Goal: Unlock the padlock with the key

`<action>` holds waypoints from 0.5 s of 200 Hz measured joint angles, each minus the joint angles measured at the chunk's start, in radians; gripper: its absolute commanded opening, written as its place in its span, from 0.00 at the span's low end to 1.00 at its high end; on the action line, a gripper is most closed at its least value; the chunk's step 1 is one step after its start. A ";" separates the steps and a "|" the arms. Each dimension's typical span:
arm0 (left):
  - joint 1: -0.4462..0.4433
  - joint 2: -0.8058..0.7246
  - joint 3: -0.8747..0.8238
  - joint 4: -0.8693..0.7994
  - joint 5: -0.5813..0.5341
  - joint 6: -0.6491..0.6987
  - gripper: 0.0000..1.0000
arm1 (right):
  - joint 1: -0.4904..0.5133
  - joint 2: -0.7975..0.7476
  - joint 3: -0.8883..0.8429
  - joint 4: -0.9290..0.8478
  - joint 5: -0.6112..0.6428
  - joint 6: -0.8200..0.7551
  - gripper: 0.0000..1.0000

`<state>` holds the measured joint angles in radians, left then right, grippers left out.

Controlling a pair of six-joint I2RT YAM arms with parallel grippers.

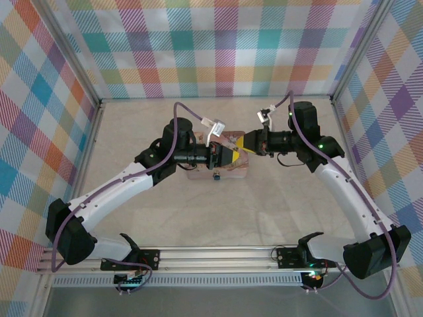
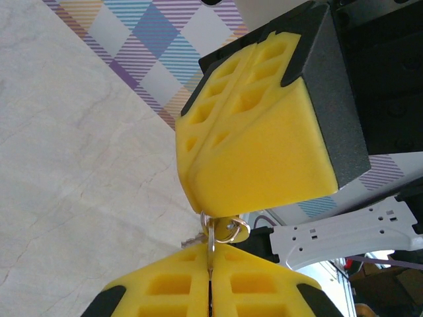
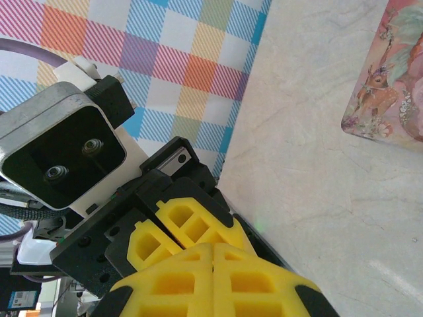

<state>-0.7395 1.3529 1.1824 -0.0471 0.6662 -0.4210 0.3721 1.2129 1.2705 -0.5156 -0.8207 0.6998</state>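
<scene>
Key (image 2: 210, 246) pinched tight in the shut left claw (image 2: 211, 264), held up off the table (image 2: 79, 165), ready for aiming. Right claw (image 3: 213, 254) squeezed shut too, tip against the key's top end, maybe to pass it across. Padlock (image 1: 216, 176) down below, at the front of the pink tin (image 3: 390, 86).

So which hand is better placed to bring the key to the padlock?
Probably left: the left hand is shut on the small silvery metal key, and the tiny blue padlock sits nearer its side, at the near edge of the flat pink tin.
</scene>
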 measured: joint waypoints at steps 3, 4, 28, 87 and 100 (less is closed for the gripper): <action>0.000 0.000 0.000 0.000 -0.002 0.000 0.09 | 0.000 0.000 0.000 0.000 0.000 0.000 0.00; 0.000 0.000 0.000 0.000 -0.002 0.000 0.09 | 0.000 0.000 0.000 0.001 0.000 0.000 0.00; 0.000 0.000 0.000 -0.001 -0.006 0.001 0.10 | -0.005 -0.004 -0.005 0.003 0.000 0.000 0.00; -0.001 0.000 -0.002 -0.003 -0.006 0.003 0.08 | -0.010 -0.012 -0.016 0.008 0.000 0.003 0.00; -0.004 0.000 -0.002 -0.004 -0.006 0.004 0.08 | -0.011 -0.013 -0.021 0.009 -0.001 0.004 0.00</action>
<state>-0.7433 1.3529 1.1809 -0.0513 0.6605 -0.4171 0.3611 1.1995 1.2491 -0.5064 -0.8219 0.7040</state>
